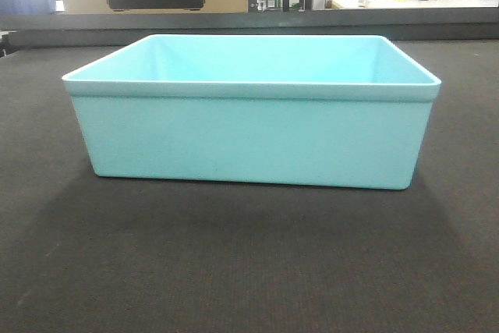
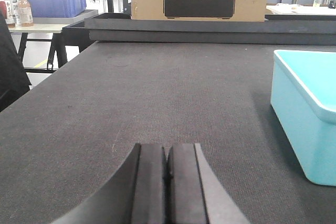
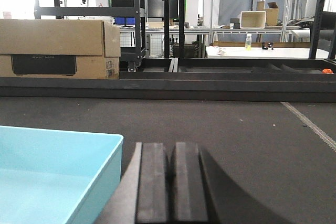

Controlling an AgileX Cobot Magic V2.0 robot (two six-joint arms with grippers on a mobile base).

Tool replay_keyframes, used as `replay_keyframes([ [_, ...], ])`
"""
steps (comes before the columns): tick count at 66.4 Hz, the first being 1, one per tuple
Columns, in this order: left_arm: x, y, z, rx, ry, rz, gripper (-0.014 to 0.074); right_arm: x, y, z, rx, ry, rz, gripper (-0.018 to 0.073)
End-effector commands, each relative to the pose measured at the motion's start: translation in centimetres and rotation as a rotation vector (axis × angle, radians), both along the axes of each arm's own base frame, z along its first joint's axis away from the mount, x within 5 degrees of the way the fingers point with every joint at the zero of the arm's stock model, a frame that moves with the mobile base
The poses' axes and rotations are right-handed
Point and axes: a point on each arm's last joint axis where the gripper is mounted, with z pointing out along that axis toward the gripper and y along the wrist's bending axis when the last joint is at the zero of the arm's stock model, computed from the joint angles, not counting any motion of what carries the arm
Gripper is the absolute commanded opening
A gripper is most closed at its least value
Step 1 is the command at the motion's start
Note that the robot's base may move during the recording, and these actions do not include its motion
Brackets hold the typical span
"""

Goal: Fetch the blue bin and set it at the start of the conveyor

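Backing both tools straight away from the blue bin (image 1: pixel 253 134) (pads pressed together, empty) keeps it square on the conveyor start (image 1: pixel 249 271).

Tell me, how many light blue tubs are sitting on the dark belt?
1. The blue bin sits alone on the conveyor start, between the left gripper and right gripper. Nothing looks hidden.

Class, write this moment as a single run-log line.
tub: upright on belt, empty | left tool: shut, left of tub, apart | right tool: shut, right of tub, apart | placement: looks done
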Motion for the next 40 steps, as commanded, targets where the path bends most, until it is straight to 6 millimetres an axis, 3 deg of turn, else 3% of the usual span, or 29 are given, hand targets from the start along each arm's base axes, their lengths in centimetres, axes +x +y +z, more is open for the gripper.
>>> replay_keyframes([
  [1,-0.03,-0.04,0.28,0.004,-0.029,-0.006,-0.0111,-0.11,-0.03,0.25,-0.018,-0.030,-0.008,-0.0162],
  [40,-0.03,-0.04,0.28,0.004,-0.029,-0.006,-0.0111,-0.10,-0.13,0.08,-0.040,-0.034,-0.029,-0.0162],
])
